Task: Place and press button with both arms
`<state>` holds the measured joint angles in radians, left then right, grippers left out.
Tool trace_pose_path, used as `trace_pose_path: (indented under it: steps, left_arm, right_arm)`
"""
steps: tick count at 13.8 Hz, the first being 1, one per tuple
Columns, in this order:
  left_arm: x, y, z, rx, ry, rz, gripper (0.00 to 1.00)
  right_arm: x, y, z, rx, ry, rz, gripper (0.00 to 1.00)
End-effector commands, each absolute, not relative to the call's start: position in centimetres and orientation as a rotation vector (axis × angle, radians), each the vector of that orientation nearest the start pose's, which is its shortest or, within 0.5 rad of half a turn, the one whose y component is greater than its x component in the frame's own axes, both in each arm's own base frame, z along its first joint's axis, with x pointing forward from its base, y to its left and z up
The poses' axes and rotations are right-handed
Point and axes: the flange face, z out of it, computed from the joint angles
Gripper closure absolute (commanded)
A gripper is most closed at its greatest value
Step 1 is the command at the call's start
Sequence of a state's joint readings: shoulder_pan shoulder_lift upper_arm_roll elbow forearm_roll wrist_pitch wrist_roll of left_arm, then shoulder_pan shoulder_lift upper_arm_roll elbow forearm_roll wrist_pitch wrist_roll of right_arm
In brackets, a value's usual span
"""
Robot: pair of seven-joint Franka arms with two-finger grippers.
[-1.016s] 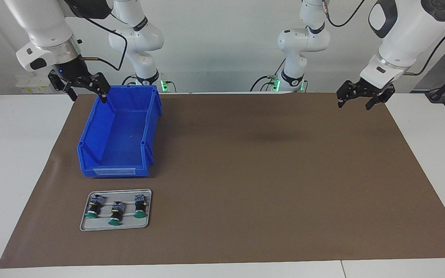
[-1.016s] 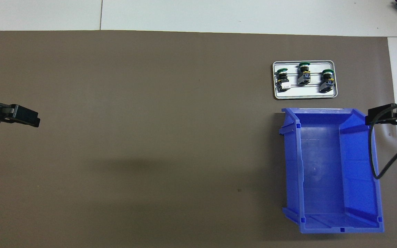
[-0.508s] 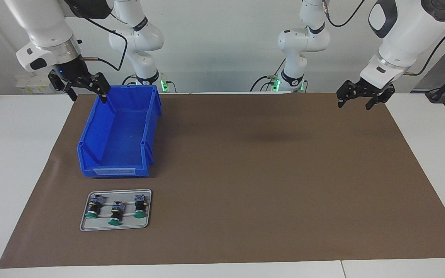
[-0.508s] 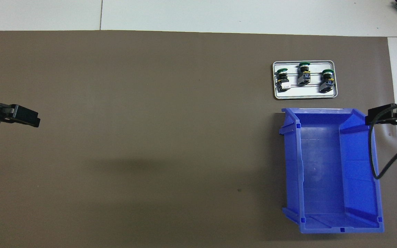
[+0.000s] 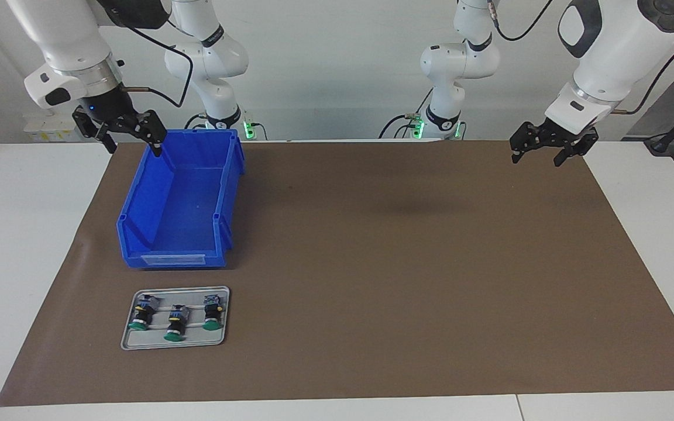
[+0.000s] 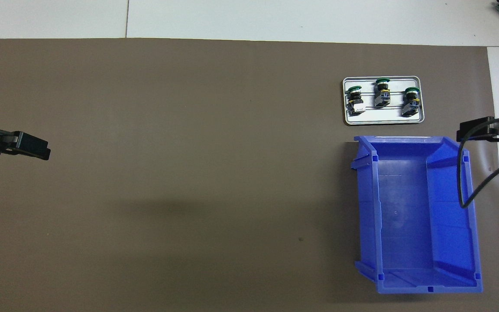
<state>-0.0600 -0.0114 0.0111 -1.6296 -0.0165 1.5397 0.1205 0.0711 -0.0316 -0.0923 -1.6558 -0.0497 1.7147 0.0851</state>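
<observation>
My right gripper (image 5: 132, 139) has edged, I think, along the bin (image 5: 180, 202) toward the tray (image 5: 174, 345) holding the buttons (image 5: 174, 323); my left gripper (image 5: 550, 153) waits over the mat's edge. Both jaws released, empty.

A grey tray (image 6: 383, 121) holding three green-capped buttons (image 6: 381, 92) is seen on the brown mat (image 6: 189, 173), toward the right arm's end. A blue bin (image 6: 414, 216) is set just nearer the robots. Gripper tips are seen at both side edges.
</observation>
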Motion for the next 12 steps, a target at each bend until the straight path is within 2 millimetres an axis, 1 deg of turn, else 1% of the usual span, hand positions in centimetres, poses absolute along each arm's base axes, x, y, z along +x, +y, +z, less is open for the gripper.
trace_pose_path:
  steps: [1, 2, 3, 4, 6, 7, 9, 11, 12]
  left_arm:
    - [53.8, -2.6, 60.1, -3.132, 0.277, 0.099, 0.0]
    - [53.8, -2.7, 60.1, -3.132, 0.275, 0.099, 0.0]
    - [53.8, -2.6, 60.1, -3.133, 0.272, 0.099, 0.0]
    - [53.8, -2.6, 60.1, -3.132, 0.275, 0.099, 0.0]
    - [53.8, -2.6, 60.1, -3.133, 0.272, 0.099, 0.0]
    - [53.8, -2.6, 60.1, -3.132, 0.275, 0.099, 0.0]
    - [53.8, -2.6, 60.1, -3.133, 0.272, 0.099, 0.0]
    - [53.8, -2.6, 60.1, -3.133, 0.272, 0.099, 0.0]
    - [53.8, -2.6, 60.0, -3.132, 0.275, 0.101, 0.0]
  right_arm:
    - [60.0, -1.7, 57.6, -3.19, 0.125, -0.154, 0.0]
    - [62.1, -1.9, 57.2, -3.187, 0.132, -0.215, 0.0]
    - [64.1, -2.0, 55.5, -3.19, 0.133, -0.231, 0.0]
    - [65.7, -1.9, 53.1, -3.195, 0.126, -0.231, 0.0]
    - [68.8, -1.9, 48.1, -3.198, 0.113, -0.296, 0.0]
    - [70.2, -2.0, 46.1, -3.199, 0.111, -0.324, 0.0]
    - [72.5, -1.9, 41.8, -3.194, 0.112, -0.349, 0.0]
    - [73.8, -1.4, 37.3, -3.14, 0.16, -0.345, 0.0]
    - [74.3, -1.3, 35.5, -3.125, 0.178, -0.37, 0.0]
